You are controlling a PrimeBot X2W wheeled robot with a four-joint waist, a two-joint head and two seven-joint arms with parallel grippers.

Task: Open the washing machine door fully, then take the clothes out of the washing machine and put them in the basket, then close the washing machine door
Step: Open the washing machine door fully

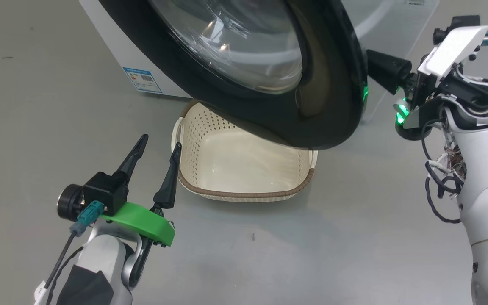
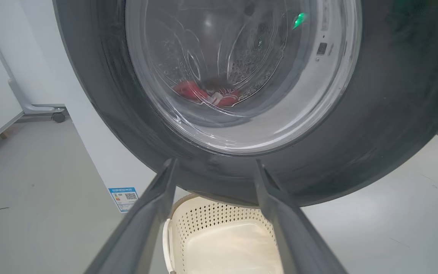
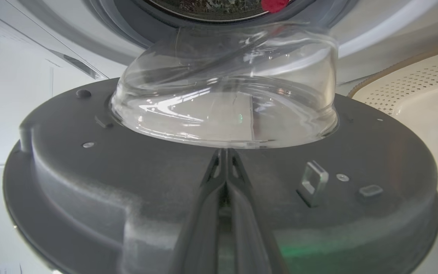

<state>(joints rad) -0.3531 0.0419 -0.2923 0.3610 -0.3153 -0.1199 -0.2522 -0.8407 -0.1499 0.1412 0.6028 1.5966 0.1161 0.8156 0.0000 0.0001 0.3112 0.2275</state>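
The left gripper (image 1: 161,140) is hovering well above the floor (image 1: 36,127), its two long dark fingers spread wide with nothing between them, above and beside the basket's left end. The basket (image 1: 244,195) is sitting on the floor right in front of the washing machine, half under the door. It is a cream, rounded-rectangular plastic tub with perforated walls, a brown woven-look rim and a white side handle.

Above it the washing machine door (image 1: 333,84) is standing swung partly out. It is a big round glossy black ring with a bulging clear glass bowl at its centre. Its inner face is showing matt grey plastic, small screws and a metal latch loop (image 3: 312,182).

The right gripper (image 3: 224,152) is pressing its fingers tightly together on nothing, tips at the foot of the glass bowl. Whether they are touching the door I cannot tell.

Behind, the washing machine (image 1: 117,46) is showing a smooth white front with a small blue label (image 1: 142,79) near its lower corner. The clothes (image 2: 203,95), red with some white, are lying low in the perforated steel drum.

The floor is looking smooth and pale grey, and a white frame on a castor (image 2: 57,116) is standing beside the machine.
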